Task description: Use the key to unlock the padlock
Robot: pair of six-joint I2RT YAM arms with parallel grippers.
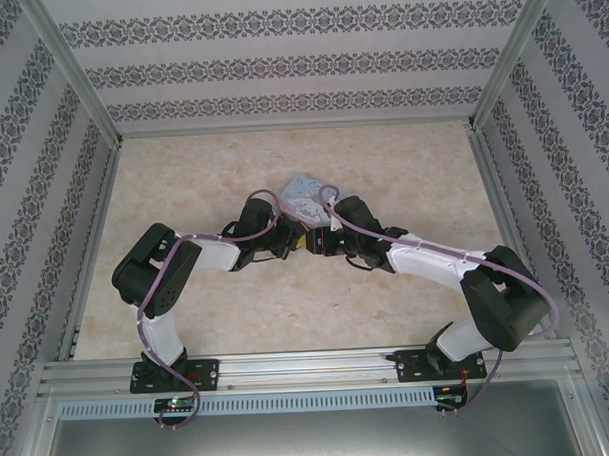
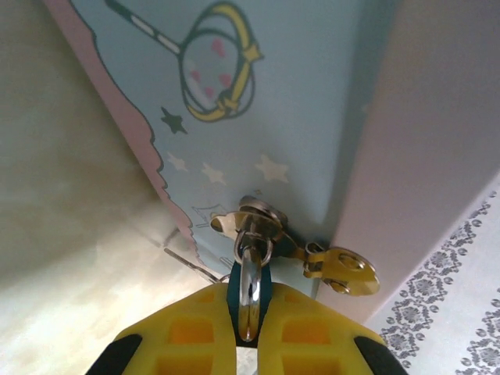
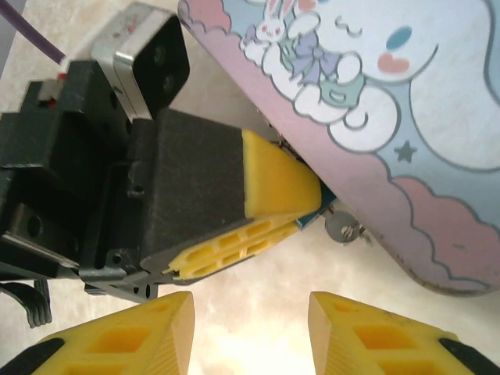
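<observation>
The left jaws clamp the blue padlock [image 2: 250, 287], whose shackle hangs through the hasp [image 2: 262, 215] of the cartoon tin [image 2: 312, 94] on the tabletop [image 1: 403, 175]; the key [image 3: 341, 227] pokes from its body; the right jaws stand apart, holding nothing

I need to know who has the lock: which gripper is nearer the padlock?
Left. The left gripper is shut on the padlock, which hangs at the tin. The right gripper is open, facing it across a gap, with nothing between its fingers.
</observation>
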